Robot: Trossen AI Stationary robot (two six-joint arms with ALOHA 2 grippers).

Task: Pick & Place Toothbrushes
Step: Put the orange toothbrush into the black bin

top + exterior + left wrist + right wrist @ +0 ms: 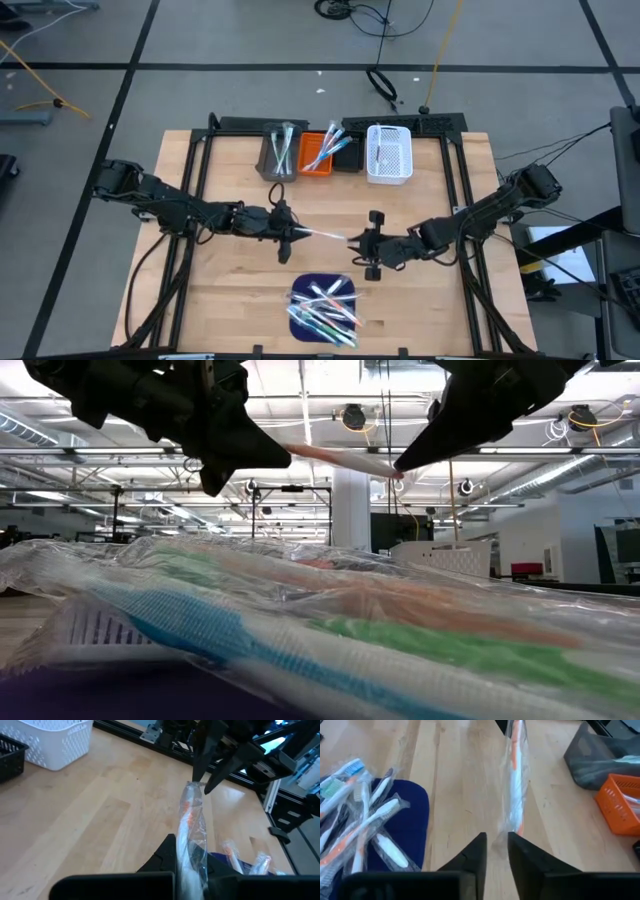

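Held item: a clear-wrapped white toothbrush with orange accents hangs in mid-air above the light wooden table, spanning the gap between the two arms.
Left gripper: the left gripper is clenched on one end of the wrapped toothbrush; in its wrist view the brush runs out from between its dark fingers towards the other arm.
Right gripper: the right gripper meets the far end of the same brush; in its wrist view the fingers stand slightly apart, the wrapper's tip lies at the gap between them, and whether they pinch it cannot be told.
Low view: the brush shows as a pale bar bridging the two dark grippers above the pile.
Remaining stock: a heap of wrapped toothbrushes in white, green, blue and orange lies on the dark blue square mat at the table's near edge, below the two grippers.
Bins: along the far edge stand a grey bin, an orange bin, a black bin and a white perforated basket in a row; brushes already stand in the grey and orange ones.
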